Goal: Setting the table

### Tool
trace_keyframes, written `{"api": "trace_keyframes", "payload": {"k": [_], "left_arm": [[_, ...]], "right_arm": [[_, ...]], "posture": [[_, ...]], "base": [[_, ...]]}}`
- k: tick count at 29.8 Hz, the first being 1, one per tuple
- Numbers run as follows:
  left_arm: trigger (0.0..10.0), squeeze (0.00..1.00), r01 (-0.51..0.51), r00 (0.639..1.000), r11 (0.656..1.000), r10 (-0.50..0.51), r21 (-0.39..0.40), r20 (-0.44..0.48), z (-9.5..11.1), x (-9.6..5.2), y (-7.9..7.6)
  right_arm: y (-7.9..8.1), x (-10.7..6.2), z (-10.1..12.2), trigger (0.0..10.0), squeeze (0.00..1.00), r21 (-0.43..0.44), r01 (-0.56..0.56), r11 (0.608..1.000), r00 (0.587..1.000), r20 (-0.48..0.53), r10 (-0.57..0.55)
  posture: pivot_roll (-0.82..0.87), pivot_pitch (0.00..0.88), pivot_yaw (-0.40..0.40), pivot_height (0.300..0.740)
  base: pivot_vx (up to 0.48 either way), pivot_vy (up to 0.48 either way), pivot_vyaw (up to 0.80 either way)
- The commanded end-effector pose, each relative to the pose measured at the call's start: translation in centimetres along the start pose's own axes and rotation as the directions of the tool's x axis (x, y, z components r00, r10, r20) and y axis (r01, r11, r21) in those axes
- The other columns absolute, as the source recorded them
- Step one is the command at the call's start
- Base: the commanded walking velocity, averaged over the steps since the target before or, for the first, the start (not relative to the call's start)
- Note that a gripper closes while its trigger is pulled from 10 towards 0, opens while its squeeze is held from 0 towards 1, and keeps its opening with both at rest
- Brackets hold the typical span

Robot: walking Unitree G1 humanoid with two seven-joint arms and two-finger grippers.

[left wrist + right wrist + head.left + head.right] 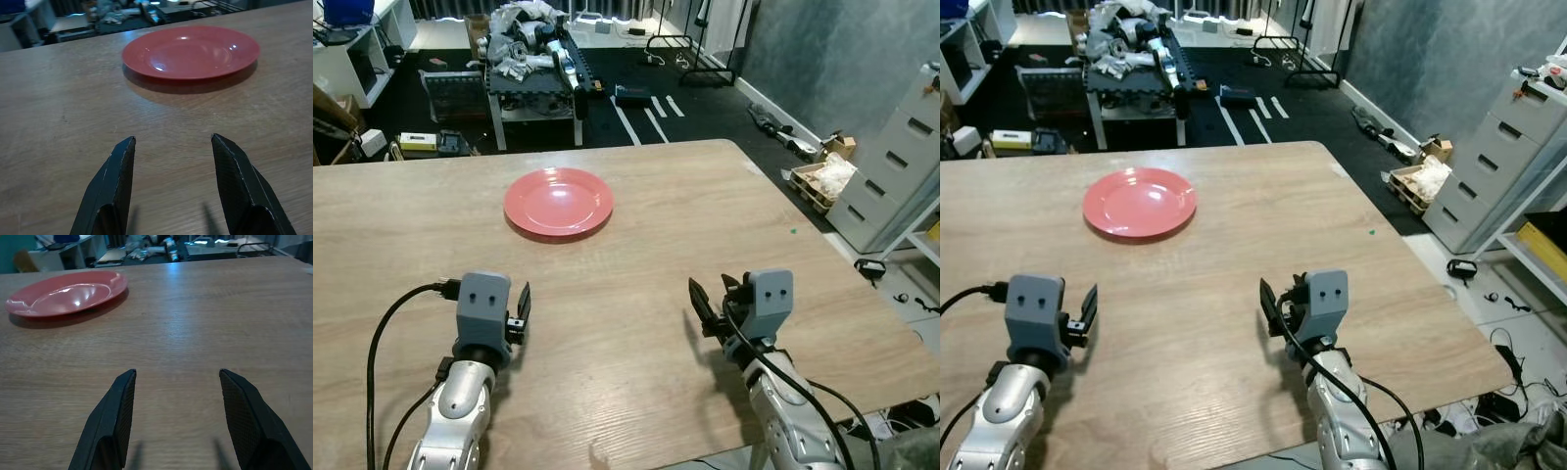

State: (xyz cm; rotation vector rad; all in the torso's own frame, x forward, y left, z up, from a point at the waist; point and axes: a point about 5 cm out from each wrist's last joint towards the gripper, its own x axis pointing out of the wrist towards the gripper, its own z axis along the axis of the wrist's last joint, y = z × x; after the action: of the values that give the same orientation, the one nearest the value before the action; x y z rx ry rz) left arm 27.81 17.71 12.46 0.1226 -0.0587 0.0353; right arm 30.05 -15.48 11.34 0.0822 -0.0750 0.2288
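- The red plate (558,202) lies flat on the wooden tabletop (705,235), toward its far edge.
- Left gripper (171,156) hovers near the near edge, fingers spread, empty.
- Right gripper (176,391) likewise, spread and empty.

No readable text, labels, brand names, numbers or signs appear in any view (the boxes and clutter on the floor beyond the table are too small and blurred to make out any lettering).
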Motion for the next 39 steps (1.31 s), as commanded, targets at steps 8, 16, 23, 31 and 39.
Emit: {"api": "trace_keyframes", "payload": {"k": [8,16,23,31,39], "left_arm": [[10.0,0.00,-0.008,1.000,0.999,0.007,-0.034,-0.025,-0.45,-0.04,-0.16],[10.0,0.00,-0.002,1.000,0.999,0.001,-0.035,-0.023,-0.42,-0.03,-0.20],[10.0,0.00,0.001,1.000,0.999,-0.002,-0.032,-0.026,-0.49,-0.02,-0.25],[10.0,0.00,0.002,1.000,1.000,-0.002,-0.028,-0.026,-0.48,0.01,-0.17],[10.0,0.00,0.003,1.000,1.000,-0.004,-0.021,-0.026,-0.45,0.10,-0.09]], "right_arm": [[-0.65,-0.14,-0.18,10.0,0.00,-0.015,0.015,1.000,1.000,-0.009,-0.015],[-0.64,-0.12,-0.17,10.0,0.00,-0.014,0.017,1.000,1.000,-0.008,-0.018],[-0.66,-0.13,-0.26,10.0,0.00,-0.013,0.019,1.000,1.000,-0.008,-0.019],[-0.57,-0.09,-0.28,10.0,0.00,-0.011,0.020,1.000,1.000,-0.007,-0.020],[-0.43,-0.07,-0.30,10.0,0.00,-0.007,0.021,1.000,1.000,-0.006,-0.021]], "posture": [[0.00,0.000,0.023,0.740],[0.00,0.000,0.027,0.740],[0.00,0.000,0.030,0.740],[0.00,0.000,0.035,0.740],[0.00,0.000,0.035,0.740]], "base": [[0.000,-0.196,0.00],[0.000,0.000,0.00],[0.000,0.000,0.00],[0.000,0.000,0.00],[0.000,0.000,0.00]]}}
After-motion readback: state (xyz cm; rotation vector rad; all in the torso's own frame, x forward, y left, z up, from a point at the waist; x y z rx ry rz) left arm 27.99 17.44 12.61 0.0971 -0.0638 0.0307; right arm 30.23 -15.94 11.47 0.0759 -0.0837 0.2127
